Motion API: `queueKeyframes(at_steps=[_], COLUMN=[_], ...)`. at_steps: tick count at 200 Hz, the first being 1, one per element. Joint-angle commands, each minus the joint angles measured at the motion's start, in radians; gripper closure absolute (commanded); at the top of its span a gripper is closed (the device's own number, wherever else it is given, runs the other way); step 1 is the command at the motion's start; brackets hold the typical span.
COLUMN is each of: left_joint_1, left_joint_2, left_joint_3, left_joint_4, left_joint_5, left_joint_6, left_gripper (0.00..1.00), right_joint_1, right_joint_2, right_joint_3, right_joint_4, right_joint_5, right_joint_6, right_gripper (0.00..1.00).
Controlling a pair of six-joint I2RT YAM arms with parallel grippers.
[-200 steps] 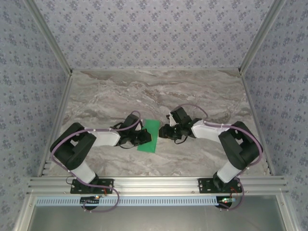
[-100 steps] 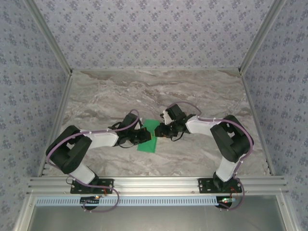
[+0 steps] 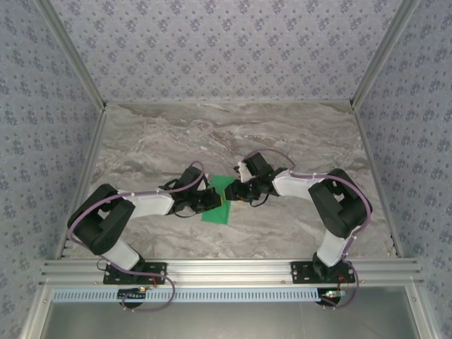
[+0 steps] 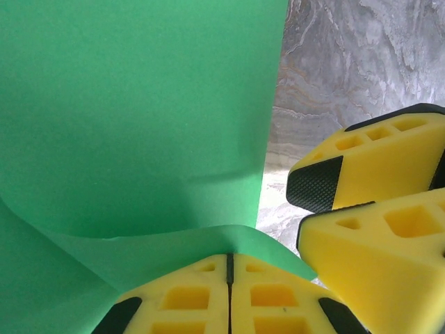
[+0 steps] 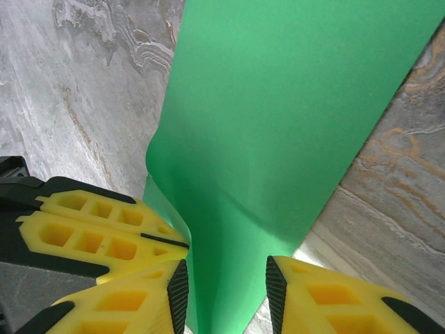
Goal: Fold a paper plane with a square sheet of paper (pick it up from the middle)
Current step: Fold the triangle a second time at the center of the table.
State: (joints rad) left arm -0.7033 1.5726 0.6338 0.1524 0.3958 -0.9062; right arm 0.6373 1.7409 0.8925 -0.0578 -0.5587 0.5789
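The square sheet of paper (image 3: 216,212) is bright green and lies at mid-table between the two arms. My left gripper (image 3: 218,200) is shut on its left edge. In the left wrist view the paper (image 4: 139,104) curls up over the closed fingertips of that gripper (image 4: 229,259). My right gripper (image 3: 232,191) reaches in from the right. In the right wrist view the right gripper (image 5: 226,292) is open, its black pads either side of a raised hump of the paper (image 5: 278,104). The left gripper's yellow fingers (image 5: 104,223) sit just beside it.
The marble tabletop (image 3: 233,134) stretches bare behind the paper to the patterned back wall. An aluminium rail (image 3: 233,268) runs along the near edge by the arm bases. The two grippers are almost touching over the paper.
The right gripper has moved left to the paper's right edge and its jaws have widened a little. The left gripper has stayed in place and closed fully on the paper.
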Motion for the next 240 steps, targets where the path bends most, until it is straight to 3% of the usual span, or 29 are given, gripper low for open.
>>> queueKeyframes(at_steps=[1,133,183,240], left_joint_1=[-0.008,-0.007,-0.007,-0.007], left_joint_2=[0.01,0.044,0.025,-0.025], left_joint_3=[0.009,0.02,0.018,0.006], left_joint_4=[-0.016,-0.024,-0.027,-0.046], left_joint_5=[-0.011,-0.011,-0.012,-0.022], left_joint_6=[0.018,0.022,0.019,0.019], left_gripper=[0.93,0.94,0.94,0.94], right_joint_1=[0.005,-0.003,-0.003,-0.007], right_joint_2=[-0.012,-0.028,-0.005,-0.013], right_joint_3=[-0.017,-0.075,-0.057,-0.029], right_joint_4=[0.024,0.128,0.088,0.011], right_joint_5=[-0.034,-0.084,-0.074,-0.007], right_joint_6=[0.003,0.042,0.028,-0.017], right_gripper=[0.59,0.52,0.67,0.66])
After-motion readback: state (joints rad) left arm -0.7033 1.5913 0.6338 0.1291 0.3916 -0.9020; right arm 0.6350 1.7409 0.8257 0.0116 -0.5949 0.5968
